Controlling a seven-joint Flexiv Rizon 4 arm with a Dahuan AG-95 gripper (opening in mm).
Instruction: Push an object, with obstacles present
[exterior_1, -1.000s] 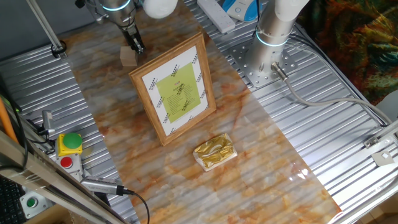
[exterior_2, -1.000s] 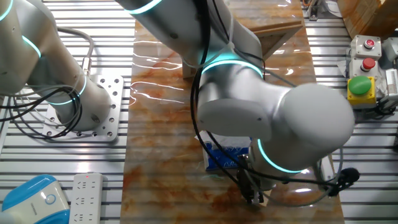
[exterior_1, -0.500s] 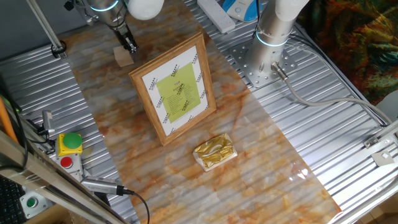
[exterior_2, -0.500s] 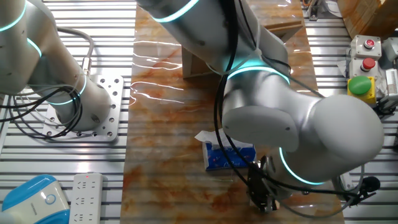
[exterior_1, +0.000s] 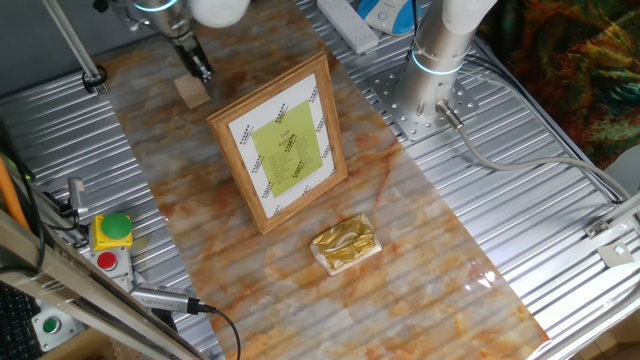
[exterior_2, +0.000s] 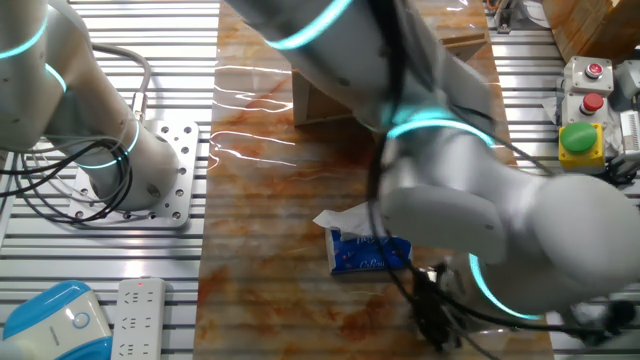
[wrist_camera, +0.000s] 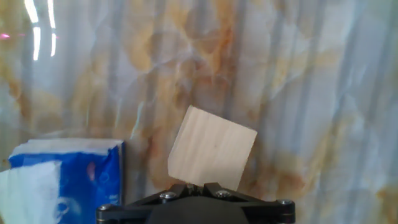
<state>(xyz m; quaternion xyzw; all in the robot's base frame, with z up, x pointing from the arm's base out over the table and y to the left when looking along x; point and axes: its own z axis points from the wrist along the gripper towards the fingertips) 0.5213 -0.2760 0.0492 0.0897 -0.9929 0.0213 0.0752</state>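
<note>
The small tan wooden block lies on the marble strip at the far left end, left of the picture frame. My gripper is shut, its tips set against the block's near side. In the hand view the block sits tilted just ahead of the closed fingertips. The gold foil packet lies below the frame, well away from the block. In the other fixed view my gripper shows low down; the arm hides the block there.
A blue tissue pack lies just left of the block and also shows in the other fixed view. A button box sits on the ribbed metal at the left. A second arm's base and a power strip stand at the back.
My shut gripper has moved to the left along the marble strip, and the block has slid the same way ahead of it. The frame and the packet have not moved.
</note>
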